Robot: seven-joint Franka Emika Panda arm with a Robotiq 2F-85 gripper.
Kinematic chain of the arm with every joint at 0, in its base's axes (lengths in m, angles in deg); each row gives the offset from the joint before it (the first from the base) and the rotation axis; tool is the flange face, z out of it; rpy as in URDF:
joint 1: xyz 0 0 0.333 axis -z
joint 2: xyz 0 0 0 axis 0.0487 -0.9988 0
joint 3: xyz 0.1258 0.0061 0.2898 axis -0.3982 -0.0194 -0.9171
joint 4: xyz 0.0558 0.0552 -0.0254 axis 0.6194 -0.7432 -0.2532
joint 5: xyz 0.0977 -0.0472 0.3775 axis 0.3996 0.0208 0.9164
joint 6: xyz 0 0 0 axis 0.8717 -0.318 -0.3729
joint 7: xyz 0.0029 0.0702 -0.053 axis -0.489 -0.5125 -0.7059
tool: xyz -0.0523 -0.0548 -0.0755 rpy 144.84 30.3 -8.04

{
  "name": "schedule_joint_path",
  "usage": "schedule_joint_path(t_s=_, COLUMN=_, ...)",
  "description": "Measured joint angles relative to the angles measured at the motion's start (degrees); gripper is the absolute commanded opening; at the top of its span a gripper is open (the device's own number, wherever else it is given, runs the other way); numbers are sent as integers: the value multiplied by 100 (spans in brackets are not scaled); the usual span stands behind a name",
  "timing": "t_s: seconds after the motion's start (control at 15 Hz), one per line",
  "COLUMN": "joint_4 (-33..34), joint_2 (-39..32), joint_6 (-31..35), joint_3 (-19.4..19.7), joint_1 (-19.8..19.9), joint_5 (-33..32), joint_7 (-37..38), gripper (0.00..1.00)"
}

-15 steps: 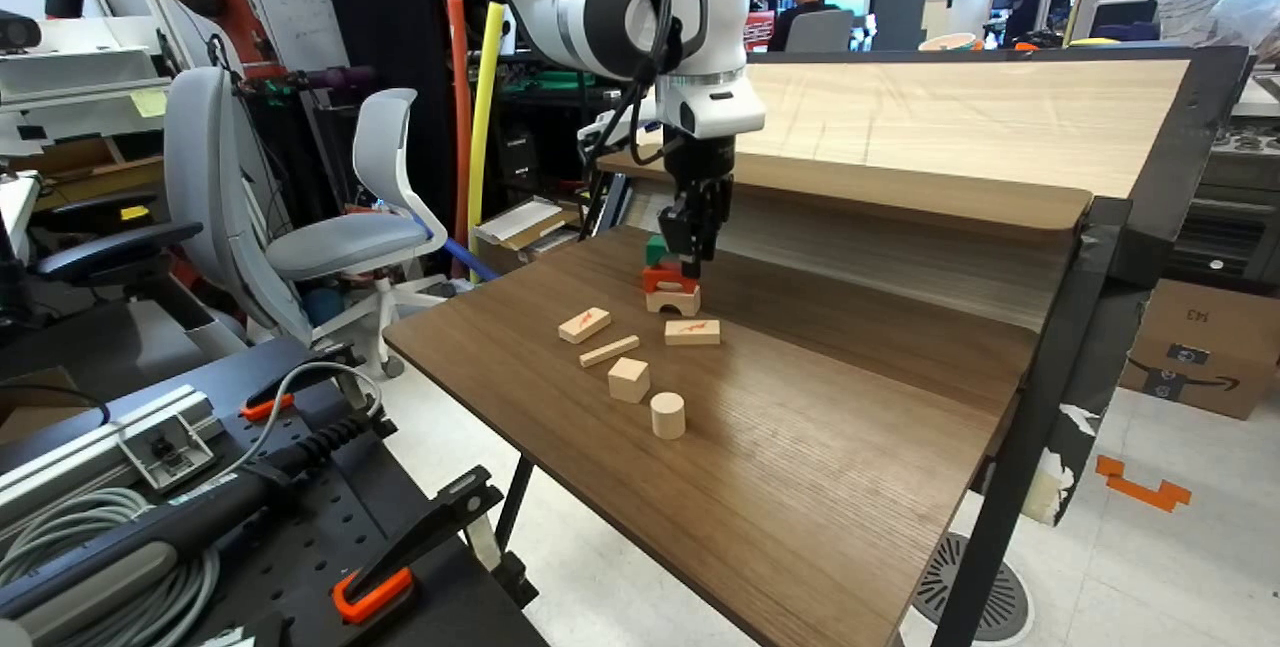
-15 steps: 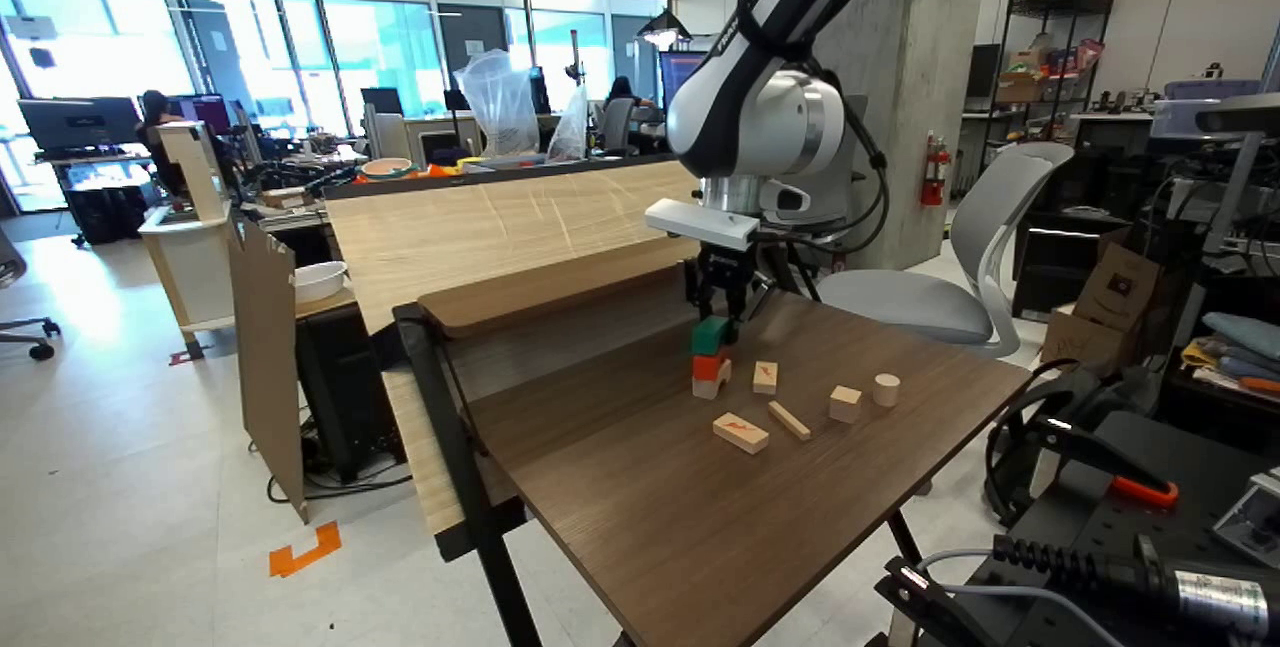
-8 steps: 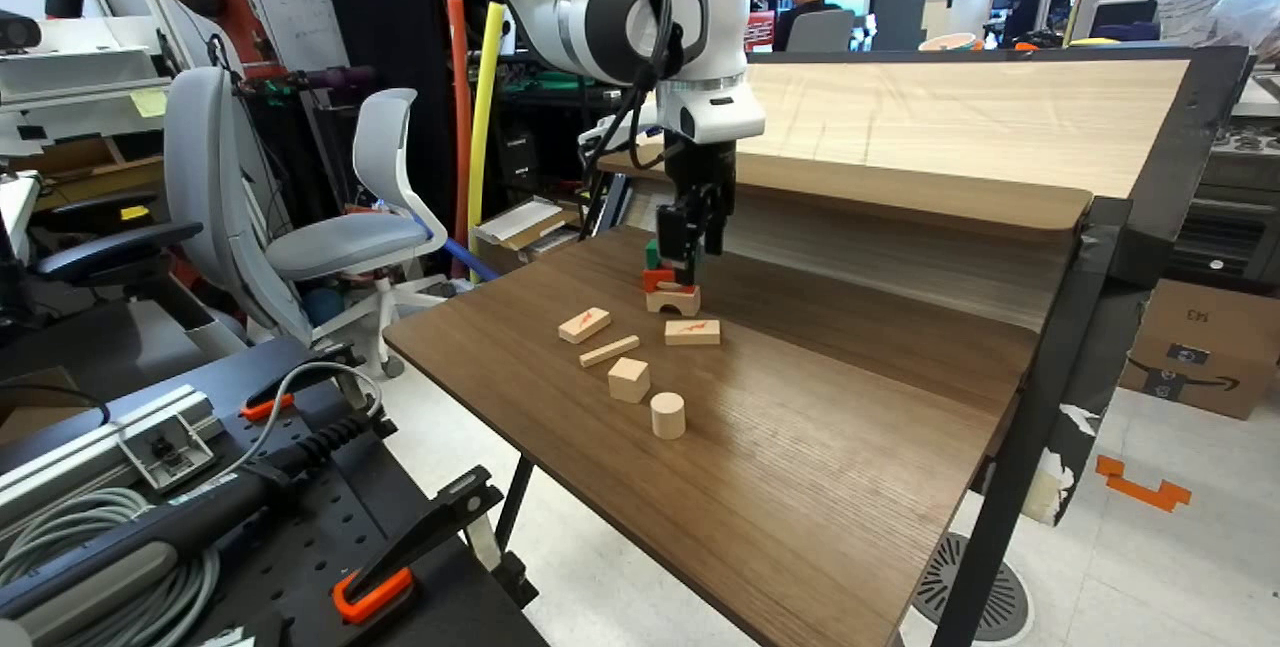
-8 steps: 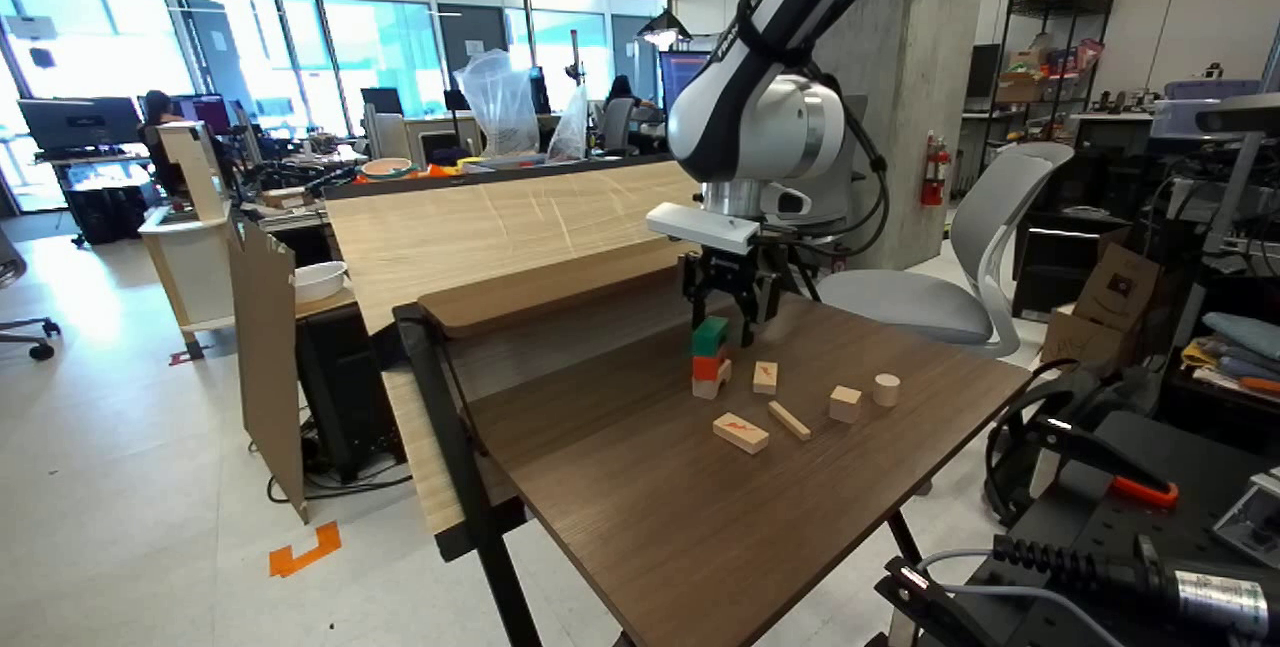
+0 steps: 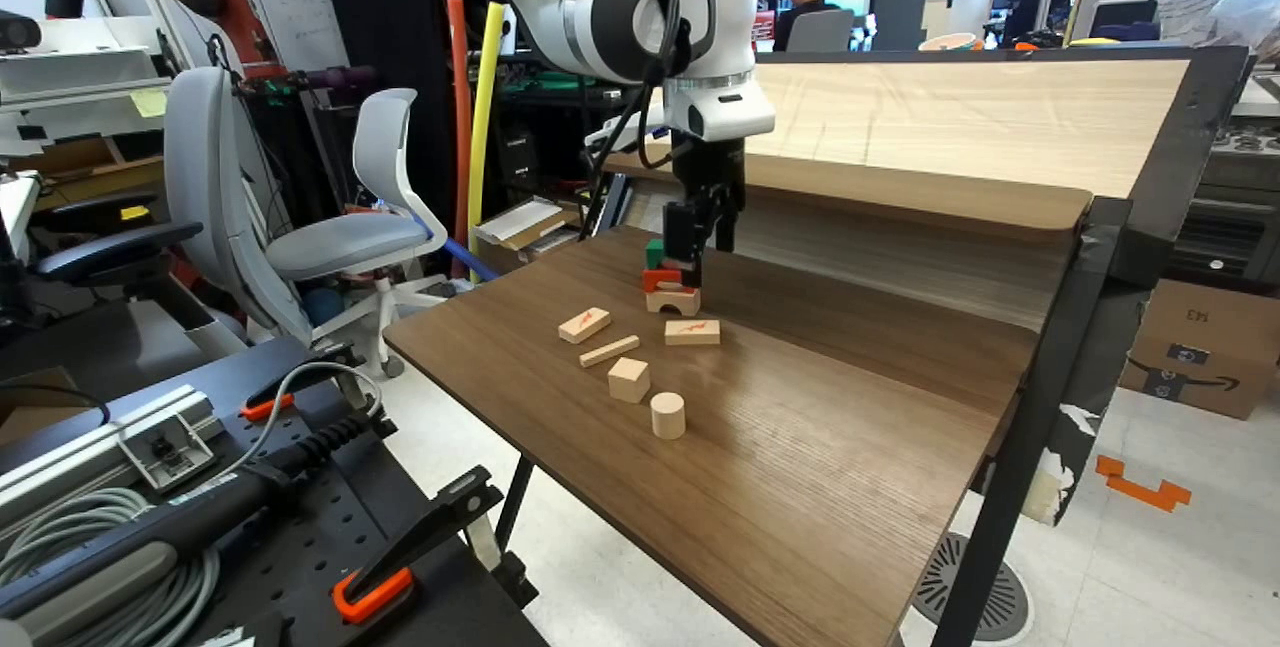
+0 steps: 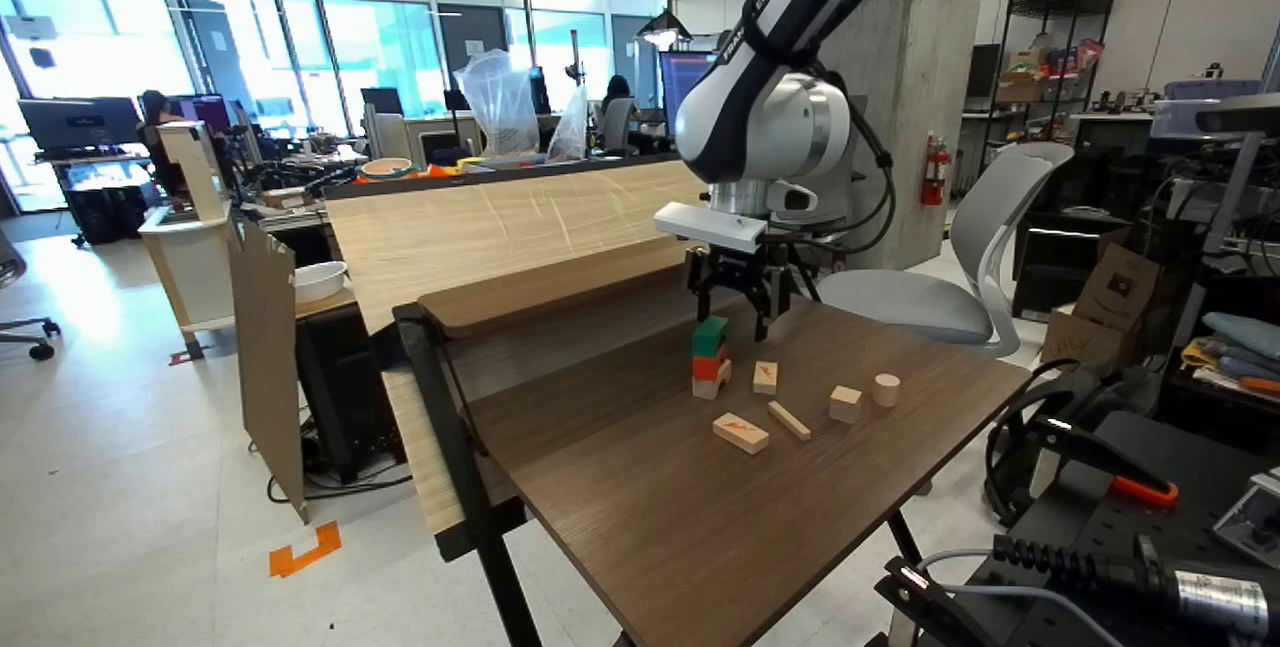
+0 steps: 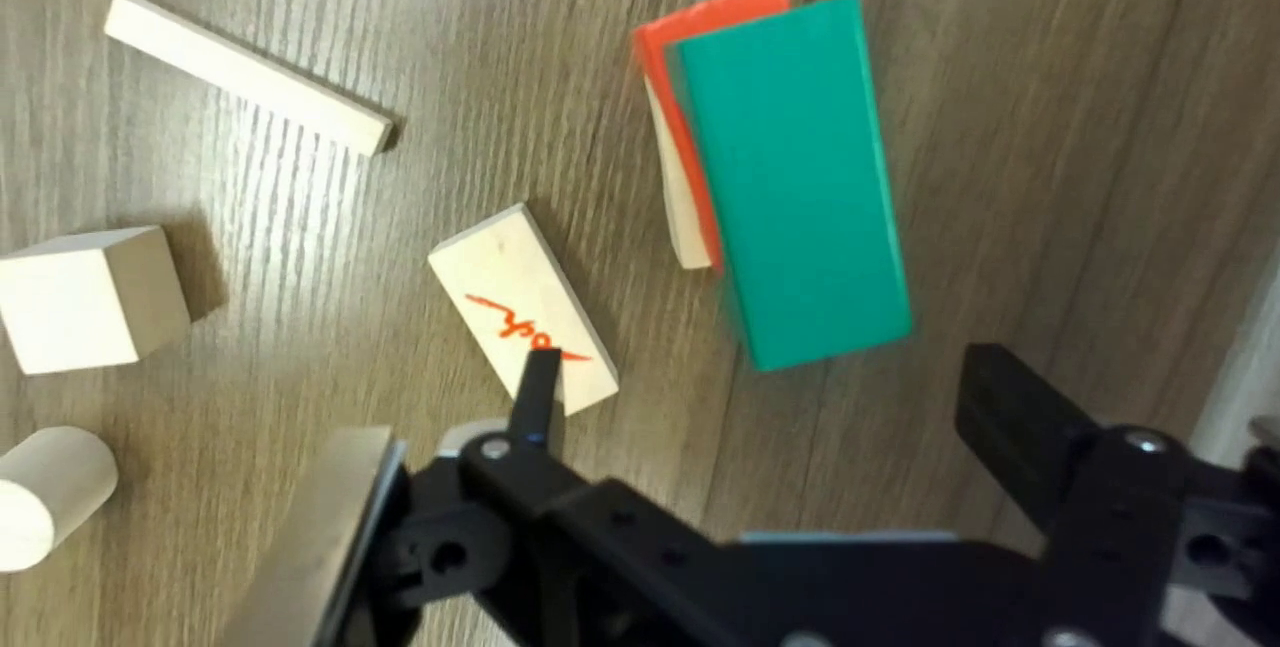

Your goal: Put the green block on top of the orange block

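Observation:
The green block lies on top of the orange block, which rests on a tan wooden arch. From above, in the wrist view, the green block sits a little turned and offset, so a strip of the orange block shows along its left and far edges. My gripper is open with its fingers wide apart and nothing held; the green block lies just beyond the fingertips. In an exterior view the gripper partly hides the right side of the green and orange blocks.
Around the stack on the brown table lie a marked tan block, a thin stick, a wooden cube, a wooden cylinder and another flat block. A raised shelf runs behind.
The jaws have spread from close together to wide apart. My gripper has shifted slightly to the right in both exterior views, while the green block has stayed on the stack.

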Motion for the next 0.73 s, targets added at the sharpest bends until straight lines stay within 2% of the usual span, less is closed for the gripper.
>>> schedule_joint_path(t_s=0.4, joint_4=-301, joint_2=352, joint_6=-91, joint_3=277, joint_1=-7, joint_5=-467, joint_7=-14, gripper=100)
schedule_joint_path(t_s=0.73, joint_4=-949, joint_2=1278, joint_6=-313, joint_3=501, joint_1=43, joint_5=-802, joint_7=-316, gripper=100)
